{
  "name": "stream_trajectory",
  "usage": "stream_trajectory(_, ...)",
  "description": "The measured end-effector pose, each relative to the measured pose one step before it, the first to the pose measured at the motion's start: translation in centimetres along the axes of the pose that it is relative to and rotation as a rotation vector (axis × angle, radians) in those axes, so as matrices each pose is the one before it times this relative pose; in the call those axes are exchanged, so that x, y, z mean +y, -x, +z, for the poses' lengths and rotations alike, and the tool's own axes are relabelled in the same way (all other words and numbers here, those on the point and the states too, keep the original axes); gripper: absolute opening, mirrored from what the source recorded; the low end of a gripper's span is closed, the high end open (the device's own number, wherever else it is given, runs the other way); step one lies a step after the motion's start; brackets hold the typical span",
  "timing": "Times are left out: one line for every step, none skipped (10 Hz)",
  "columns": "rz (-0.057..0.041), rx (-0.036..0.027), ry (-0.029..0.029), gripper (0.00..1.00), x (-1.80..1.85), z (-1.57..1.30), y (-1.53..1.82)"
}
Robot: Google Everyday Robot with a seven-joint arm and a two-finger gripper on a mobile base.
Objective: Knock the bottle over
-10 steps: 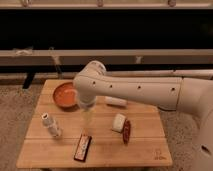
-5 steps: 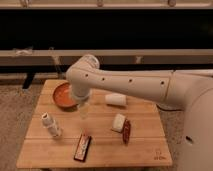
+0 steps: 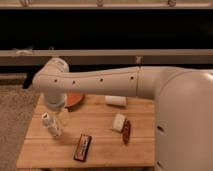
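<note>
Camera view: looks down on a wooden table (image 3: 105,151), with a white arm reaching in from the right.
Gripper (image 3: 63,117): hangs under the bulky wrist over the table's left part, just right of the bottle; open or closed, cannot tell.
Bottle (image 3: 51,125): near the table's left edge, white cap toward the upper left, body slanting down to the right; standing or already tipped, hard to say.
Gap: clear; no contact.
Neighbours: orange bowl (image 3: 76,99) behind, partly hidden by the arm; dark candy bar (image 3: 83,147) toward the front; white roll (image 3: 116,101), white block (image 3: 119,122) and reddish packet (image 3: 127,131) further right, well apart from the bottle.
Step in hand: probably lining up a sideways push.
Risk of sliding, not toppling: likely with contact low on the body.
Risk of rolling off: likely with a hard leftward shove, given the nearby edge.
Risk of a miss: possible with a sweep passing behind or above the cap.
Risk to the bowl: a bump from the wrist if it comes down too near.
</note>
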Motion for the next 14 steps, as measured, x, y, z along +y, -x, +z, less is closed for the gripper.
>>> stream_trajectory(-0.05296,-0.01042,0.00286,0.80,-1.041,0.153,1.881)
stream_trajectory(-0.02712,-0.00058,0.00517,0.80,-0.197,0.090,0.655)
stream_trajectory(-0.02344,-0.00464,0.00588,0.80,0.063,0.072,0.799)
stream_trajectory(-0.03306,-0.00641,0.00733,0.80,0.125,0.134,1.189)
stream_trajectory(-0.03692,-0.00691,0.01366,0.80,0.135,0.292,1.277)
stream_trajectory(-0.02265,-0.00712,0.01092,0.80,0.148,0.311,0.743)
stream_trajectory(-0.01058,-0.00369,0.02219,0.80,0.686,0.364,0.337)
stream_trajectory(-0.01306,-0.00815,0.02454,0.80,0.940,0.618,0.607)
stream_trajectory(-0.00695,-0.00566,0.02089,0.80,0.638,0.515,0.359)
stream_trajectory(-0.00114,-0.00805,0.02293,0.80,0.405,0.594,0.001)
stream_trajectory(0.00280,-0.00745,0.03588,0.80,0.585,0.828,-0.217)
stream_trajectory(0.00403,-0.00393,0.02924,0.80,0.387,0.715,-0.243)
stream_trajectory(0.00277,-0.00139,0.01805,0.80,0.185,0.503,-0.163)
stream_trajectory(0.01858,-0.00262,0.02316,0.80,0.224,0.745,-0.822)
